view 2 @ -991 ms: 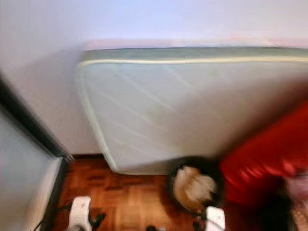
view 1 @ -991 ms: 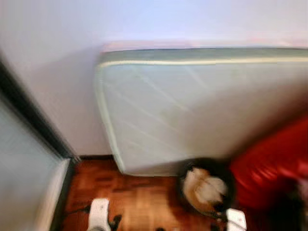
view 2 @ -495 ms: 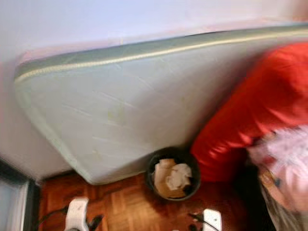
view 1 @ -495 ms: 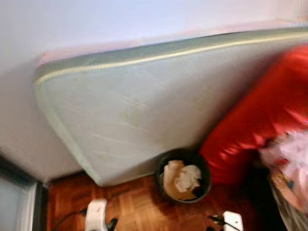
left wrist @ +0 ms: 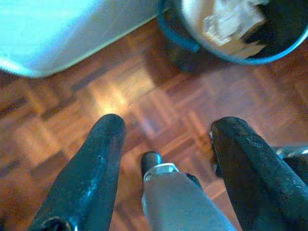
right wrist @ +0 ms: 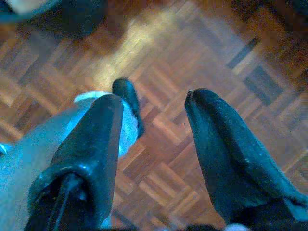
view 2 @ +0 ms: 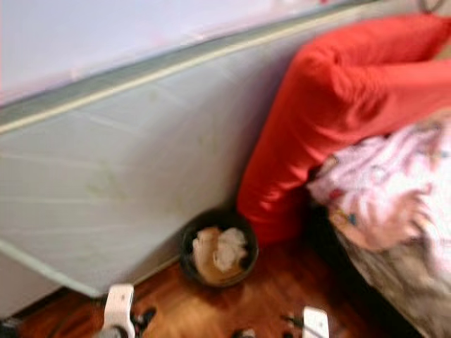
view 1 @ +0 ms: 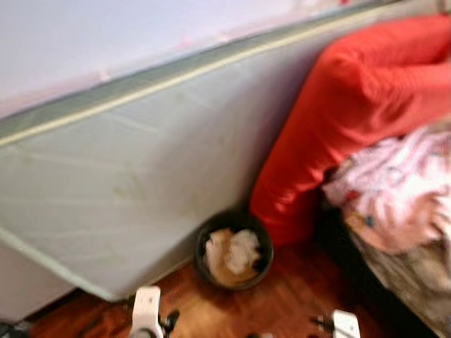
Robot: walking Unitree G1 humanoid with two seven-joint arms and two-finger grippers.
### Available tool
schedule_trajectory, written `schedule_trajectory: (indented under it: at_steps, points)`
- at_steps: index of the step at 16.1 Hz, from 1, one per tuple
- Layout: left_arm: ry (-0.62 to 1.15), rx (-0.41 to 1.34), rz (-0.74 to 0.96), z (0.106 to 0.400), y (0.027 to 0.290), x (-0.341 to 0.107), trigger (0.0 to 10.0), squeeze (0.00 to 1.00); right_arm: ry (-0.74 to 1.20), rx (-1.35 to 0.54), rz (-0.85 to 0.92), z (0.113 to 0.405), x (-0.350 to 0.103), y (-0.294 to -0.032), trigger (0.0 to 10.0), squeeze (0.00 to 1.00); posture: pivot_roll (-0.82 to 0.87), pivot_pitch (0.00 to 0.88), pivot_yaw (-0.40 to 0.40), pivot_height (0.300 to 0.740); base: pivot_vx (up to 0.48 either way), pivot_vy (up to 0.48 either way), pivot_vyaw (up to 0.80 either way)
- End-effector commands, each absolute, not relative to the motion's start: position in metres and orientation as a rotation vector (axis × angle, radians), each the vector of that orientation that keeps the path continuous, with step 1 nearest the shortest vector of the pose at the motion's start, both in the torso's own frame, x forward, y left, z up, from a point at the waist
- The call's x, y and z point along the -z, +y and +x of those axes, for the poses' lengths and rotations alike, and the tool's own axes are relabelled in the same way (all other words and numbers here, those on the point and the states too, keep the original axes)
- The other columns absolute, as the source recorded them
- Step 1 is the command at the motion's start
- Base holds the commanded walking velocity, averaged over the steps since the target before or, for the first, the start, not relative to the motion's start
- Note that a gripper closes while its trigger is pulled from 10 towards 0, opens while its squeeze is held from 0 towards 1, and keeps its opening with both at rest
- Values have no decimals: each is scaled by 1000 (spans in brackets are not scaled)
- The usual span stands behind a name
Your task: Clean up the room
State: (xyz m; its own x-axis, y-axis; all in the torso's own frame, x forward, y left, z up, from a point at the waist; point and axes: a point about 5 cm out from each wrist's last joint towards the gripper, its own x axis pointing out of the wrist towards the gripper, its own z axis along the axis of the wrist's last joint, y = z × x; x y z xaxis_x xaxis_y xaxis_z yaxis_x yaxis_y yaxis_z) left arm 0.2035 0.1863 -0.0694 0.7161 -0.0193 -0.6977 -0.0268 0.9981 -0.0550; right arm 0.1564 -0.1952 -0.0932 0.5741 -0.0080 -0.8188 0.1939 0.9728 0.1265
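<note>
A round black waste bin [view 1: 234, 250] with crumpled paper in it stands on the parquet floor, against a pale green mattress [view 1: 120, 183] that leans on the wall. The bin's rim [left wrist: 226, 53] also shows in the left wrist view. My left gripper [left wrist: 166, 130] hangs open over bare parquet, a little short of the bin, with nothing between its fingers. My right gripper [right wrist: 154, 103] is open too, above the floor, holding nothing. Both arms hang low at my sides.
A large red cushion [view 1: 352, 105] leans on the mattress just right of the bin. Pink patterned bedding [view 1: 394, 190] lies heaped on a bed at the right. White wall [view 1: 106, 35] rises behind. Parquet floor [view 1: 282, 303] spreads in front of the bin.
The camera has swung to the right: the mattress corner and dark door frame slid off to the left, while the red cushion and pink bedding came further into view. The bin stays put.
</note>
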Motion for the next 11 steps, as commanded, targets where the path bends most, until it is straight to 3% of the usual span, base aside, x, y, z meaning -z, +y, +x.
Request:
schedule_trajectory:
  at_steps: [1,11]
  points:
    - [890,-75,-28,201,229,67,10000,0,843,270,406,206,65,-227,10000,0,-29,0,41,740,0,0,-781]
    - [893,-67,-23,202,228,66,10000,0,839,272,403,207,64,-229,10000,0,-29,0,31,740,0,0,-781]
